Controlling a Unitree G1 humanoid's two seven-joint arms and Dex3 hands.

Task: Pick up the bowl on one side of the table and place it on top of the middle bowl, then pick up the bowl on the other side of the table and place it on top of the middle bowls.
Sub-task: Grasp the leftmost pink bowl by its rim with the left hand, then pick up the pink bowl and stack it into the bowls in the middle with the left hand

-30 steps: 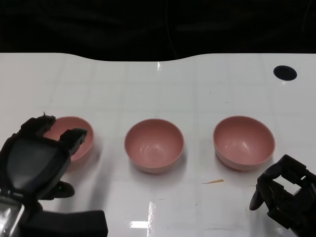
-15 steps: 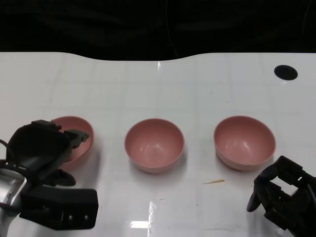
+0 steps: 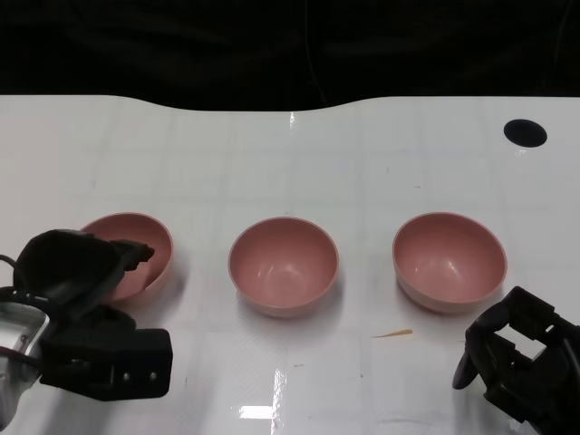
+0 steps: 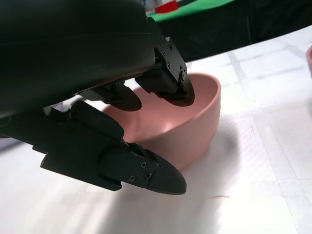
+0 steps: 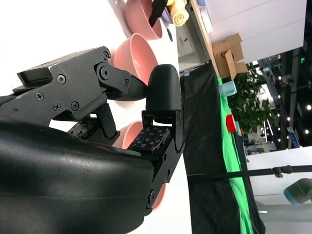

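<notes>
White glossy tabletop [image 3: 362,172] runs back to a black backdrop, with three round pink plastic bowls in a row across the frame's middle. None is stacked yet, so both placements remain. At lower left, the left robot hand [image 3: 77,263] straddles the left pink bowl's [image 3: 145,249] rim, fingers inside and thumb outside, not clearly clamped. The middle pink bowl [image 3: 283,265] and right pink bowl [image 3: 449,261] sit untouched. At lower right, the right robot hand [image 3: 517,358] hangs loosely curled, holding nothing.

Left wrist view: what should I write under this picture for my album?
The left hand straddles the rim of a pink bowl on the white table.
</notes>
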